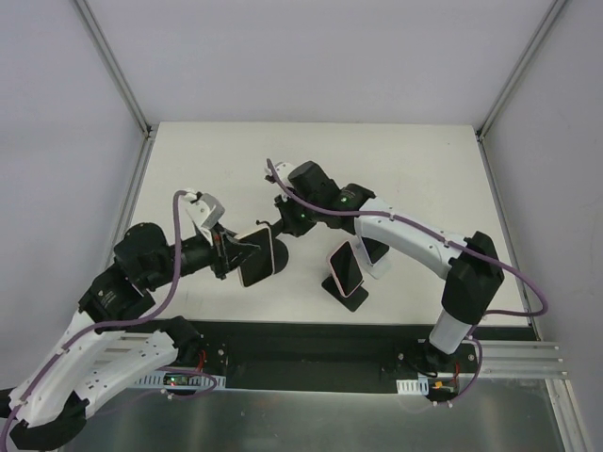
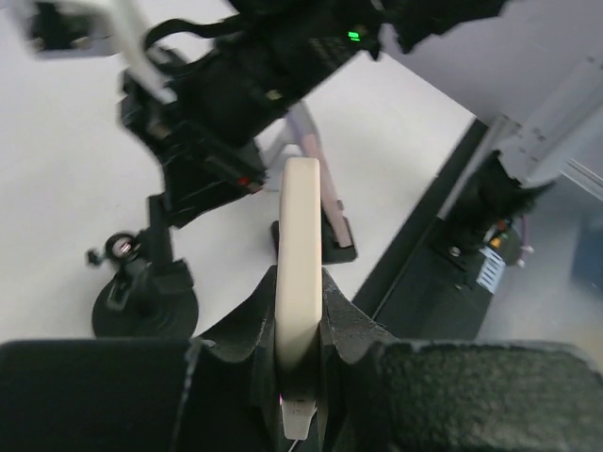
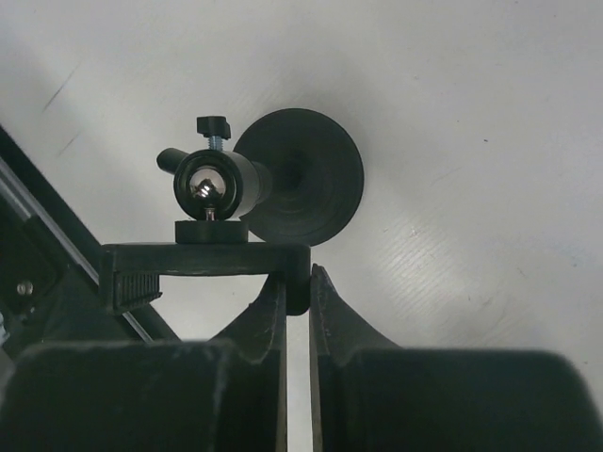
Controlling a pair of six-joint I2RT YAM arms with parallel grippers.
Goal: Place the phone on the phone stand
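Observation:
My left gripper (image 1: 236, 252) is shut on a phone (image 1: 256, 256) with a cream case and dark screen, held off the table; in the left wrist view the phone (image 2: 300, 235) stands edge-on between the jaws (image 2: 300, 287). My right gripper (image 1: 285, 218) is shut on the clamp bar (image 3: 203, 259) of a black phone stand with a round base (image 3: 301, 176) and a ball joint (image 3: 209, 184). The stand (image 2: 141, 297) shows left of the phone in the left wrist view, close to it but apart. The right wrist's own gripper (image 3: 298, 282) pinches the bar's end.
A second phone (image 1: 347, 266) leans on another black stand (image 1: 349, 297) near the table's front edge, right of centre. A black strip (image 1: 311, 344) runs along the near edge by the arm bases. Frame posts (image 1: 141, 122) stand at the back corners.

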